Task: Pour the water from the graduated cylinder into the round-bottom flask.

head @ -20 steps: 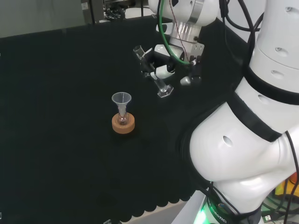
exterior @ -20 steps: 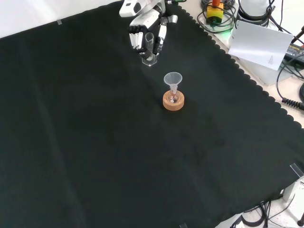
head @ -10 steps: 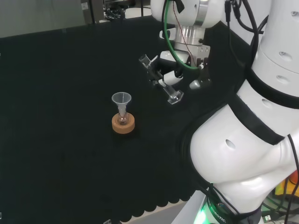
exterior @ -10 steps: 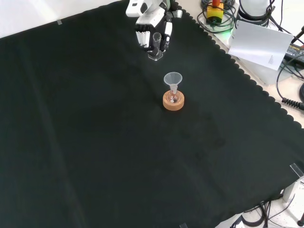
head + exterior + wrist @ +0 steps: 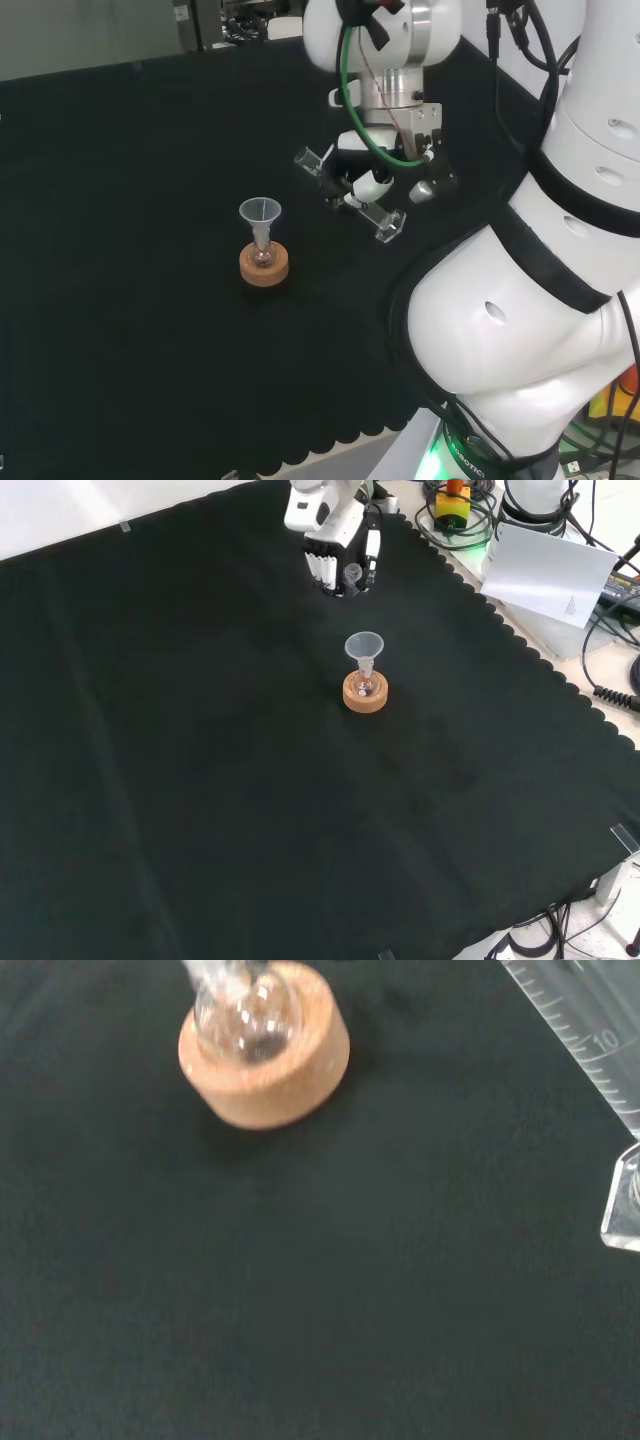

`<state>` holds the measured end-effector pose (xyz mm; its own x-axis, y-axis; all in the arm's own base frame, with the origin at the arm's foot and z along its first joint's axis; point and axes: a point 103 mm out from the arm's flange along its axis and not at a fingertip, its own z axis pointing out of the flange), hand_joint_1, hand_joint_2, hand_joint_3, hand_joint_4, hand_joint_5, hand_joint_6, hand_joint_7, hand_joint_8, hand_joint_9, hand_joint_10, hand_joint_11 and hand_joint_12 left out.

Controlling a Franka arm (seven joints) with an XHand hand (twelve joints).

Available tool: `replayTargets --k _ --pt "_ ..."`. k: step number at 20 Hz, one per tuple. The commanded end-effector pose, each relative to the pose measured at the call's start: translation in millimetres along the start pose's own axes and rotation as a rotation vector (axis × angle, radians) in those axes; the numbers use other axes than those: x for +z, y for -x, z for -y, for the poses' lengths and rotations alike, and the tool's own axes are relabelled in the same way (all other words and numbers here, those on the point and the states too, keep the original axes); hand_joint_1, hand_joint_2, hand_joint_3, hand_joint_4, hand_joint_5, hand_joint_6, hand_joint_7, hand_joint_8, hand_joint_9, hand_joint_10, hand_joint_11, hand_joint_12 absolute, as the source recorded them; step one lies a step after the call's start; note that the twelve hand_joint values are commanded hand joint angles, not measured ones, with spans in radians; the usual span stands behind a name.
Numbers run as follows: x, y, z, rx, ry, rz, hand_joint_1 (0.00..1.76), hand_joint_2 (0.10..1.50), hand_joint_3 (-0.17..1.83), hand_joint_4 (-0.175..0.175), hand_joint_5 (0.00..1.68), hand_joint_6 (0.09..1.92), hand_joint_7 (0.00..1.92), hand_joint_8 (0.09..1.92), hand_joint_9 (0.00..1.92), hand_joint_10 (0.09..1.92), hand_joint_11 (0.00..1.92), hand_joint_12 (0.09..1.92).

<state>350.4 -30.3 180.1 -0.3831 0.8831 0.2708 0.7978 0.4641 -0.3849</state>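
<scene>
The clear plastic graduated cylinder (image 5: 348, 194) is clasped, tilted, by the hand's (image 5: 372, 176) curled fingers; its spout should be centred above the clear funnel (image 5: 260, 212) on the small round-bottom glass flask (image 5: 263, 257) before tipping further.

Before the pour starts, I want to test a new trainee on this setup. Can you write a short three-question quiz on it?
1. True or false: the hand holds the cylinder upright.
2. What sits in the flask neck? A) stopper B) funnel C) nothing
3. Fill in: the flask rests on a ____ ring.

Key:
1. False: in the head view the cylinder is tilted, its mouth toward the flask and its foot away from it.
2. B: a clear funnel stands in it.
3. Cork.
</scene>
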Motion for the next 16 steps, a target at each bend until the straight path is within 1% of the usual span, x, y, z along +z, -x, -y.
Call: replayTargets --k 1,4,6,9,16 --pt "5 -6 -10 -0.02 -0.122 0.066 1.26 1.12 0.0 -0.175 0.96 1.03 0.99 1.02 1.37 0.16 1.18 0.79" --pt "5 -1 -15 -0.007 -0.176 0.095 1.26 1.12 0.0 -0.175 0.96 1.03 0.99 1.02 1.37 0.16 1.18 0.79" --pt "6 1 -18 -0.01 -0.198 0.089 1.26 1.12 0.0 -0.175 0.96 1.03 0.99 1.02 1.37 0.16 1.18 0.79" --pt "6 0 -22 -0.008 -0.245 0.11 1.26 1.12 0.0 -0.175 0.96 1.03 0.99 1.02 1.37 0.16 1.18 0.79" --pt "2 -5 -23 0.004 -0.316 0.141 1.26 1.12 0.0 -0.175 0.96 1.03 0.99 1.02 1.38 0.16 1.19 0.79"
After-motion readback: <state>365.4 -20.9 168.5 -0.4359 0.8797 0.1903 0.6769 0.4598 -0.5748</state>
